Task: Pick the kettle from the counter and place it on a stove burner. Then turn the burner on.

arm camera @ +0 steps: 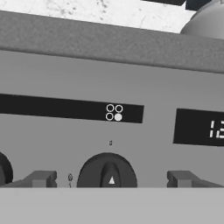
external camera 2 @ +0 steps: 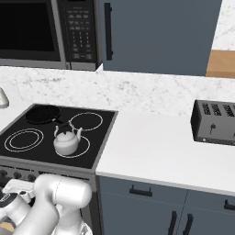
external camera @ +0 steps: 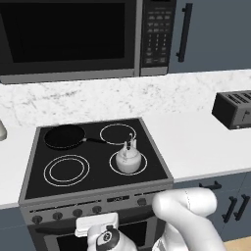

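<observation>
You can see the kettle [external camera: 128, 159] standing upright on the front right burner [external camera: 142, 168] of the stove [external camera: 34, 166], and it sits inside the white ring. In the right base view the same kettle [external camera 2: 66, 142] shows its thin top handle and a small spout. The black frying pan [external camera: 64, 136] rests on the back left burner, well apart from the kettle. The other two rings are bare.

The white counter [external camera: 206, 142] runs to the right of the stove, and a dark toaster [external camera: 234, 109] stands on it near the wall. A microwave [external camera: 73, 37] hangs above the stove.

The arm reaches low in front of the stove, at the control panel. In the hand view the gripper [arm camera: 111, 179] is close to the panel, and its two fingertips [arm camera: 41, 178] stand wide apart, one at each side of a dark round knob [arm camera: 107, 173] — so the gripper is released and grasps nothing. You cannot tell if the tips touch the panel. Above this knob a small sign of four circles [arm camera: 114, 112] has the lower right one filled. To the right a dark display [arm camera: 199, 127] shows pale digits.
</observation>
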